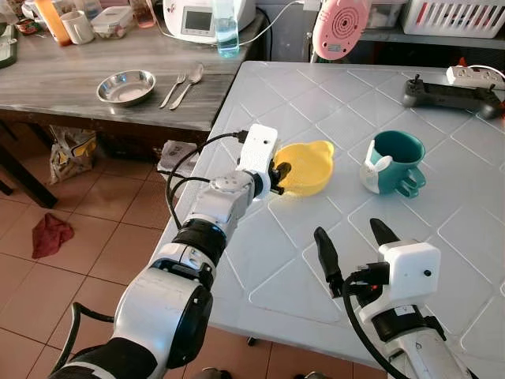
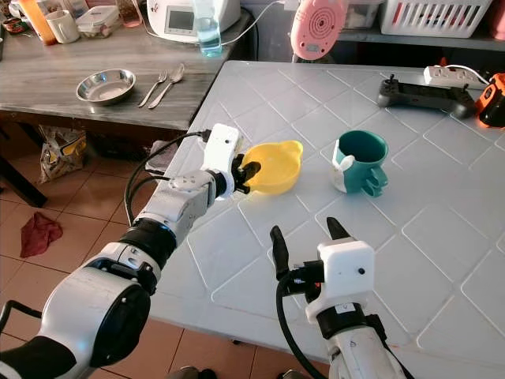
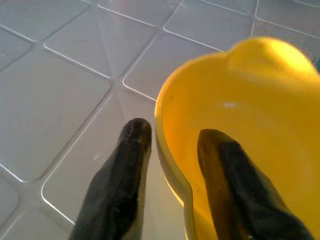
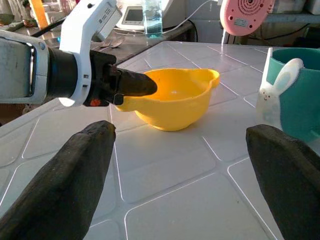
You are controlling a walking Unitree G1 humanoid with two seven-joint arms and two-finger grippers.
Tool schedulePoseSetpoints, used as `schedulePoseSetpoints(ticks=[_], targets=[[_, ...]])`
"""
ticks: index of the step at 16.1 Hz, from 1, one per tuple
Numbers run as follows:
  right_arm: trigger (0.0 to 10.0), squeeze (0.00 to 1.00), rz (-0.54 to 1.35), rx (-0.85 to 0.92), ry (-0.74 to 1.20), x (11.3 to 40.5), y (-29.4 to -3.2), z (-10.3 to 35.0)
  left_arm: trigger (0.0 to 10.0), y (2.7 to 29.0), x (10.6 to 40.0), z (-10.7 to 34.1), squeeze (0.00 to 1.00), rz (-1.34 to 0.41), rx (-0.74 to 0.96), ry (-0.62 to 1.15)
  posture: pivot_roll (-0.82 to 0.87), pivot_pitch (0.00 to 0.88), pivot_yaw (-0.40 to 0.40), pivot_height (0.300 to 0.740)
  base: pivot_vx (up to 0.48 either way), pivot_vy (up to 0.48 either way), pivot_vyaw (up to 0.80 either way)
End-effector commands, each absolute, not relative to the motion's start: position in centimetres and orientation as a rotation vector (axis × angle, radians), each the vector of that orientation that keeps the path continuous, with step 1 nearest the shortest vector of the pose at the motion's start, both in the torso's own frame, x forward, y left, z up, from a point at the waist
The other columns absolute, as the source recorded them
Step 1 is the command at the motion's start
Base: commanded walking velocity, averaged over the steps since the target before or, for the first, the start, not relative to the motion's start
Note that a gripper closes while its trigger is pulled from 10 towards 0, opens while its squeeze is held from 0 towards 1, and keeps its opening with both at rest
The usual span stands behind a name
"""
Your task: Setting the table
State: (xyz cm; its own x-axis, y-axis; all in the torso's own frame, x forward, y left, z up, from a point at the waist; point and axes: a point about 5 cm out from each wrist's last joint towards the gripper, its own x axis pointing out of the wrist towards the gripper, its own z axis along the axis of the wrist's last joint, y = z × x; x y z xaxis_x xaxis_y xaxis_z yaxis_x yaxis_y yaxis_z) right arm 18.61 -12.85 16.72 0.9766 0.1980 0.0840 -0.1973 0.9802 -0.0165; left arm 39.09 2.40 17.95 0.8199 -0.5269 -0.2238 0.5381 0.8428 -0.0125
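Observation:
A yellow bowl (image 1: 306, 167) with small ears stands on the white tiled table (image 1: 442, 260), near its left edge. My left gripper (image 1: 278, 175) straddles the bowl's near rim: one finger (image 3: 225, 165) is inside the bowl (image 3: 260, 115), the other (image 3: 132, 150) outside, with a small gap to the rim. To the bowl's right stands a teal mug (image 1: 394, 162) with a white rabbit figure. My right gripper (image 1: 349, 230) hovers open over the table's front part, empty, pointing toward bowl and mug. On the wooden side table (image 1: 63, 75) lie a steel bowl (image 1: 126, 85), a fork and a spoon (image 1: 183, 83).
A dark controller (image 1: 450, 95) and a power strip sit at the white table's far right. A pink device (image 1: 339, 28) and a water bottle (image 1: 225, 28) stand at the back. A red cloth (image 1: 51, 234) lies on the tiled floor on the left.

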Motion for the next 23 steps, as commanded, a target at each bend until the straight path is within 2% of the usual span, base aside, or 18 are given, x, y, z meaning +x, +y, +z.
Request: schedulePoseSetpoints(ticks=[1,10,15,18,23], targets=[[10.0,0.00,0.211,-0.007,-0.083,18.5,-12.7,16.7,0.0,2.4,39.2,18.4,0.00,-0.584,0.050,0.222,-0.08,0.140,0.074,0.714,0.000,0.000,0.00],[10.0,0.00,0.215,-0.007,-0.078,18.6,-12.6,16.6,0.0,2.3,39.0,18.1,0.00,-0.613,0.079,0.232,-0.08,0.143,0.076,0.714,0.000,0.000,0.00],[10.0,0.00,0.214,-0.004,-0.078,18.6,-12.6,16.5,0.0,2.7,39.2,18.2,0.00,-0.553,0.104,0.198,-0.08,0.143,0.077,0.714,0.000,0.000,0.00],[10.0,0.00,0.210,-0.002,-0.078,18.6,-12.7,16.4,0.0,3.6,39.5,19.8,0.00,-0.488,-0.020,0.045,-0.07,0.145,0.070,0.714,0.000,0.000,0.00],[10.0,0.00,0.201,-0.007,-0.091,19.0,-12.9,16.6,0.0,4.9,38.5,20.1,0.00,-0.450,-0.102,-0.135,-0.06,0.139,0.050,0.714,0.000,0.000,0.00]])
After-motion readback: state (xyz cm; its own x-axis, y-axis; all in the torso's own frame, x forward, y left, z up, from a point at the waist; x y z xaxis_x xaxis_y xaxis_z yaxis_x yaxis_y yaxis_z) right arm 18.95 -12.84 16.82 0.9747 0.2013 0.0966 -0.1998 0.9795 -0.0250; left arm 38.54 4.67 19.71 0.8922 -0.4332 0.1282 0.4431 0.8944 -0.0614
